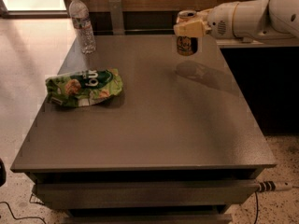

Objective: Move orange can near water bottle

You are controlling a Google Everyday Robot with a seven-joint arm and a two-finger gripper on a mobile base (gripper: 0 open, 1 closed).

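Camera view: level arm (247,17) with pincer (188,29) clasps orange can (186,46) above table (154,134).

Your arm (252,15) reaches in from the right edge and lies almost level, pointing left. At its end, your gripper (189,29) hangs above the far right part of the surface (154,125). Its jaws are closed around the upper part of the orange can (186,45), which they hold clear of the surface.
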